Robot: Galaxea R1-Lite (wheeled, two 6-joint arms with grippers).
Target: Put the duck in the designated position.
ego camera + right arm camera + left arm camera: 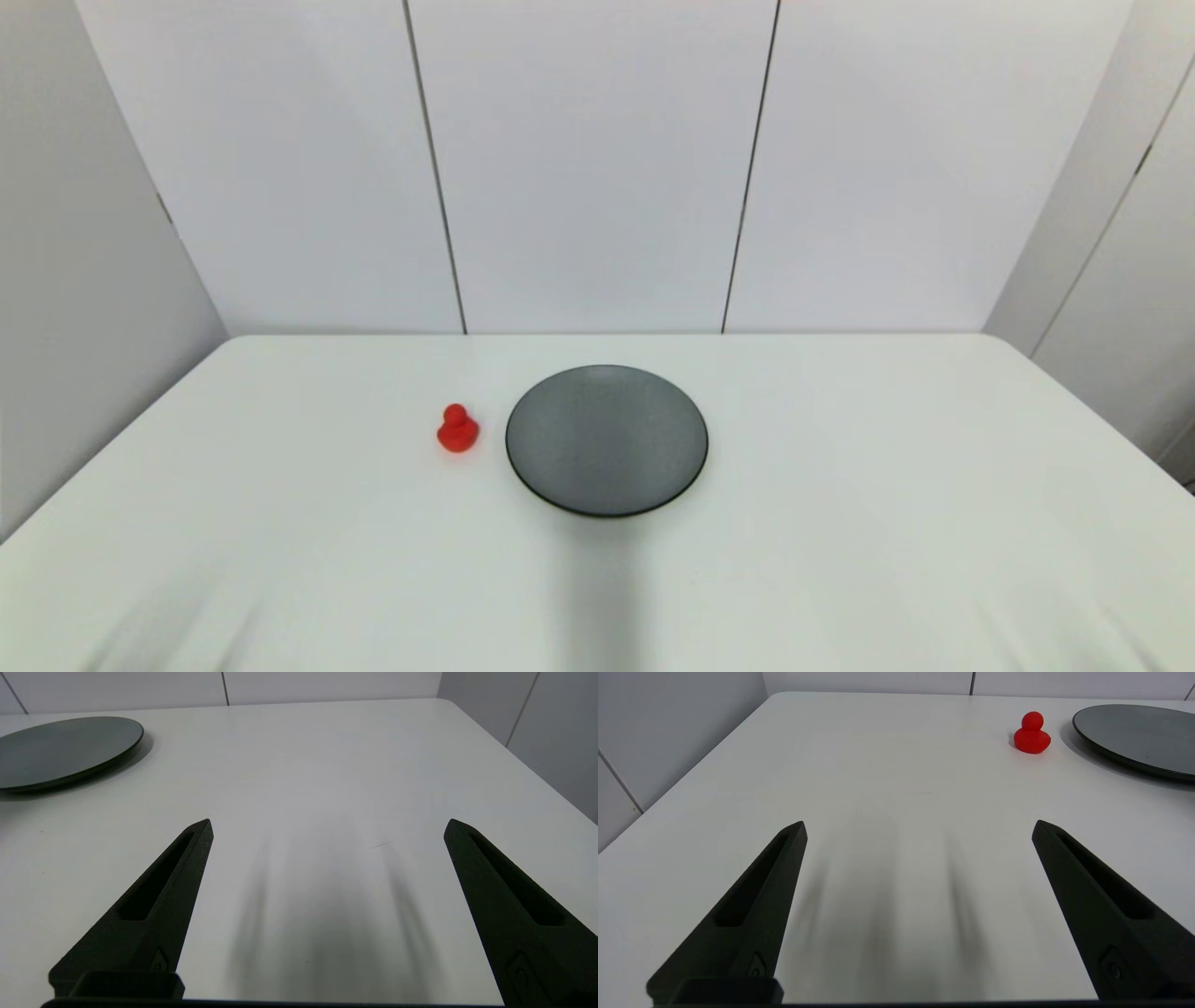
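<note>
Your left pincer [919, 828] hangs low over the near left part of the worktop [840, 523], fingers spread wide and holding nothing. From it the duck [1032, 733] lies farther out and off to the right, standing upright on the bare surface just left of the dark plate [607, 439], close to its rim but apart from it. Your right pincer [327, 826], likewise spread and empty, sits on the plate's other side and cannot see the duck, so the left arm looks nearer; the duck has little long axis to align with.
</note>
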